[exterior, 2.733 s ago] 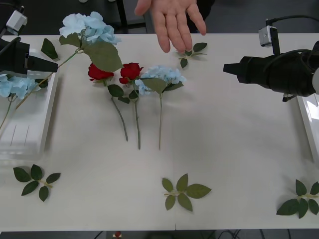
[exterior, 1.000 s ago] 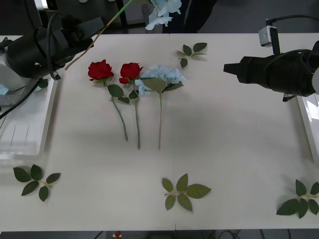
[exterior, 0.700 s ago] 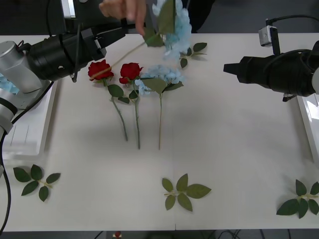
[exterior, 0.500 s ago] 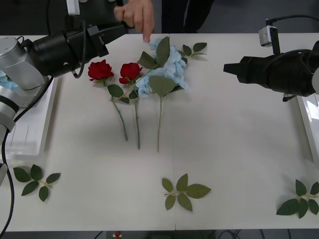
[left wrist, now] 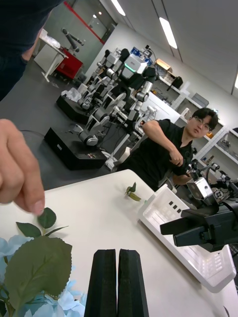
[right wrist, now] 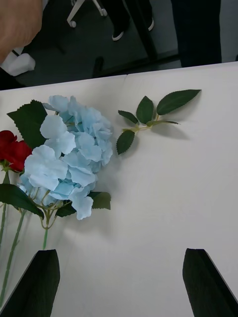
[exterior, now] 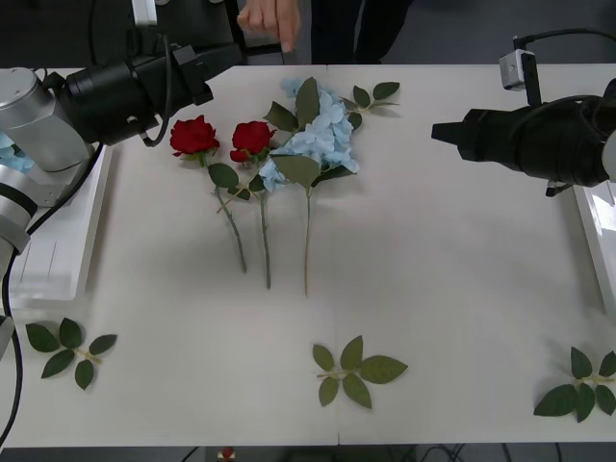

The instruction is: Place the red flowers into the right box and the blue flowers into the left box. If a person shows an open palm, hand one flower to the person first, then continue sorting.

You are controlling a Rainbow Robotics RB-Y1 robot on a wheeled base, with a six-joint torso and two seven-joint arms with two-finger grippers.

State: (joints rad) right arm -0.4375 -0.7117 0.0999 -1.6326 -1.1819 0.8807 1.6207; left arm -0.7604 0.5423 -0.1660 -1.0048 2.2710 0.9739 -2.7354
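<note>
The blue flowers (exterior: 318, 130) lie mid-table beside two red flowers (exterior: 193, 135), light and floppy, best pinched by their thin stems; left gripper (left wrist: 118, 282) is pressed together empty, right gripper (right wrist: 119, 285) spread.

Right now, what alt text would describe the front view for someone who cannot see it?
Two red roses and pale blue flowers lie on a white table. The left gripper, shut, hovers near a person's hand; the right gripper waits.
</note>
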